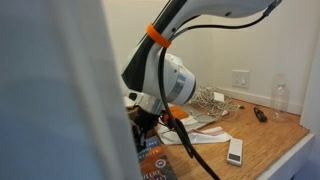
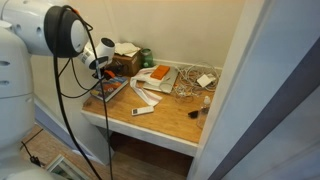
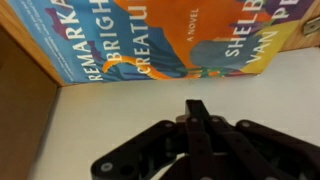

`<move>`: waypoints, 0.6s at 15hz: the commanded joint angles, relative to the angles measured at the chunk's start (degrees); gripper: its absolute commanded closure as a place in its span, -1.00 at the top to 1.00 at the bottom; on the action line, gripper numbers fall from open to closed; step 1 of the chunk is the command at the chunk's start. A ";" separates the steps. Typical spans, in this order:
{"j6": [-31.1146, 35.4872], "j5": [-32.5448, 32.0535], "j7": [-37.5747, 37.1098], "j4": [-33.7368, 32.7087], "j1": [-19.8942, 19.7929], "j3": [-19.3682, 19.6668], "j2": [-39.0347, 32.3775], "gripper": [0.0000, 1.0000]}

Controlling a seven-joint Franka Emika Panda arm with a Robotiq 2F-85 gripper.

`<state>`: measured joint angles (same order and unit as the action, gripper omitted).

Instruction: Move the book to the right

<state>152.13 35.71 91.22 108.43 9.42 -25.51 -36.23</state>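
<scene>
The book [image 3: 150, 35] has a blue cover with an orange band and white lettering. It fills the top of the wrist view and lies flat. In both exterior views it sits at the end of the wooden table near the arm [image 1: 152, 160] [image 2: 108, 88]. My gripper [image 3: 197, 108] has its two fingers pressed together with nothing between them. Its tip is a short way off the book's near edge, over a pale surface. In the exterior views the gripper [image 1: 150, 120] [image 2: 103, 68] hangs just above the book and is partly hidden by the arm.
A white remote [image 1: 235, 151] [image 2: 143, 110] lies near the table's front edge. A small orange flat item [image 2: 157, 74], a brown cardboard box [image 2: 125, 62] and a wire tangle [image 1: 207, 99] sit at the back. A clear bottle [image 1: 279, 95] stands by the wall.
</scene>
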 commanded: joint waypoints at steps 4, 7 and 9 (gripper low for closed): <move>4.72 -2.33 -2.19 -6.49 -0.38 -2.55 -8.17 -1.00; 6.12 -4.61 -4.85 -8.11 0.48 -2.50 -10.52 -1.00; 7.07 -7.22 -7.32 -8.90 0.78 -2.53 -11.81 -1.00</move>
<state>157.38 32.55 87.99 102.32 9.71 -27.46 -45.06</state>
